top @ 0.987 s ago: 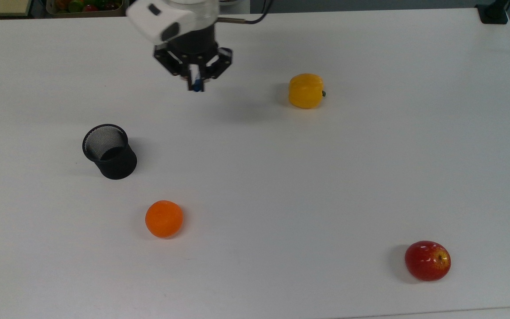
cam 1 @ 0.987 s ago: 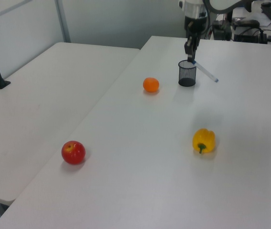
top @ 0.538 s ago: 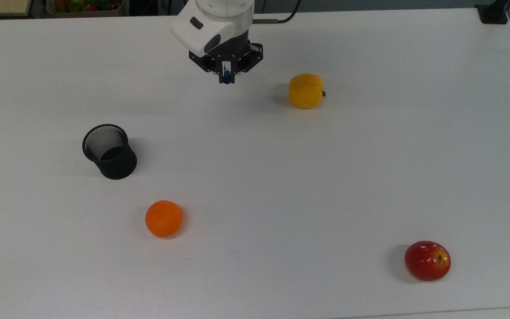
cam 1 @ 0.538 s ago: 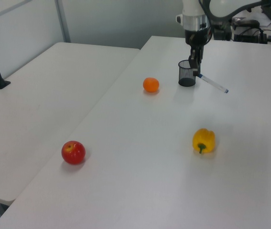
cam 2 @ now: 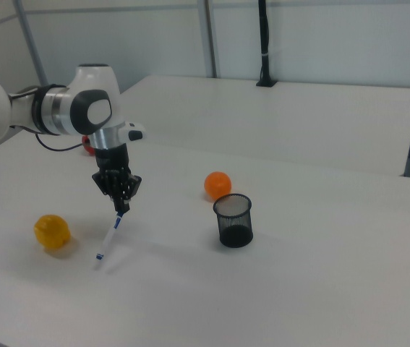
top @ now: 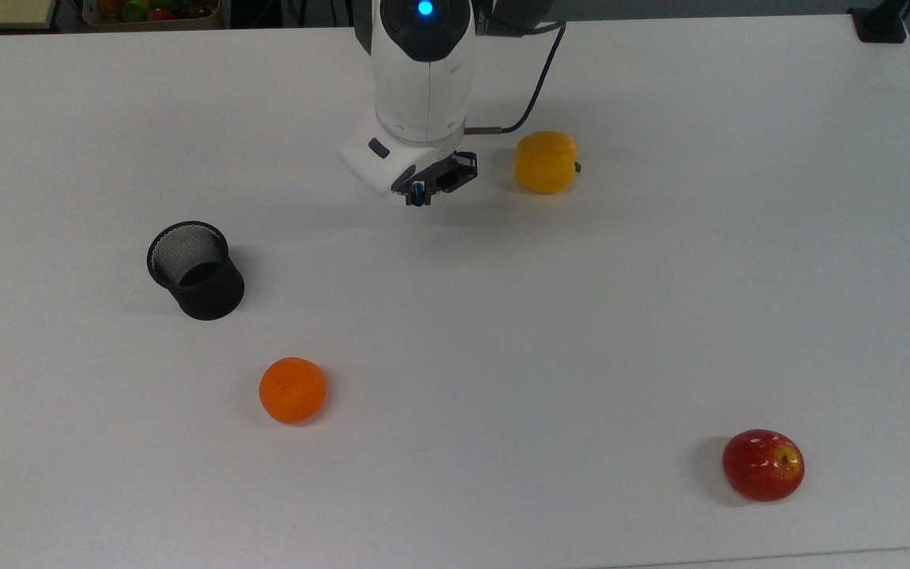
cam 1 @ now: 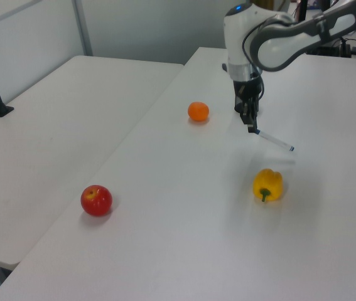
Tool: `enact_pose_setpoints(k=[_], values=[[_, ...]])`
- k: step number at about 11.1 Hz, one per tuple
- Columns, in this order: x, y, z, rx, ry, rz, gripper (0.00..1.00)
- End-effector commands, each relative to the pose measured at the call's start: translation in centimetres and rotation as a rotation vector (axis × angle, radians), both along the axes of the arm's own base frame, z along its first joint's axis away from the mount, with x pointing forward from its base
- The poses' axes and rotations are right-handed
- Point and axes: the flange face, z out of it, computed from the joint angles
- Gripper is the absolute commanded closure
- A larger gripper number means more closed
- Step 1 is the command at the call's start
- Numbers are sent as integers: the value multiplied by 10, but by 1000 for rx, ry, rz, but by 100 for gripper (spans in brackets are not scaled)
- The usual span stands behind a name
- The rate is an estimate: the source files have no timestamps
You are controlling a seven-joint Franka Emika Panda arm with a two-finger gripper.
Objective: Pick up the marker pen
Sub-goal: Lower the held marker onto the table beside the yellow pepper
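Marker pen hangs from your gripper, pinched at its blue cap end, and the white barrel slants down and away from the fingers. In the left view the marker pen points to the left view's right, with its small blue end low over the table; I cannot tell if this tip touches the surface or only comes near it. The fingers are closed tight around the cap, with nothing else between them. In the top view you see almost only the blue cap at the gripper, because the barrel runs under the arm.

The hold at one end explains the slant: the long free part is heavy on one side, so the pen tilts instead of standing straight. I judge that the pen is already taken and you are now carrying it.

The black mesh cup stands upright and well apart from the gripper, on the top view's left. The yellow pepper lies near the gripper, on the top view's right. The orange and the red apple lie far from it. Please watch the pepper, since the low tip could brush it.
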Motion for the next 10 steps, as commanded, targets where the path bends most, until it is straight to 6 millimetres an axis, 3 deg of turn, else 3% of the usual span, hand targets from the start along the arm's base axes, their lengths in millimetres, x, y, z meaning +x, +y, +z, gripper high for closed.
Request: enact_pose_setpoints(k=[1,2,4,5,6,9,10], values=[[4,3,-4,6,-20,0,86],[4,3,-4,5,-20,5,83],[4,2,-2,6,-21,7,64],[5,2,-1,5,-25,-4,10],[5,2,-1,5,-24,-4,0],[4,3,3,5,-25,-4,0],[3,1,18,8,-43,-7,0]])
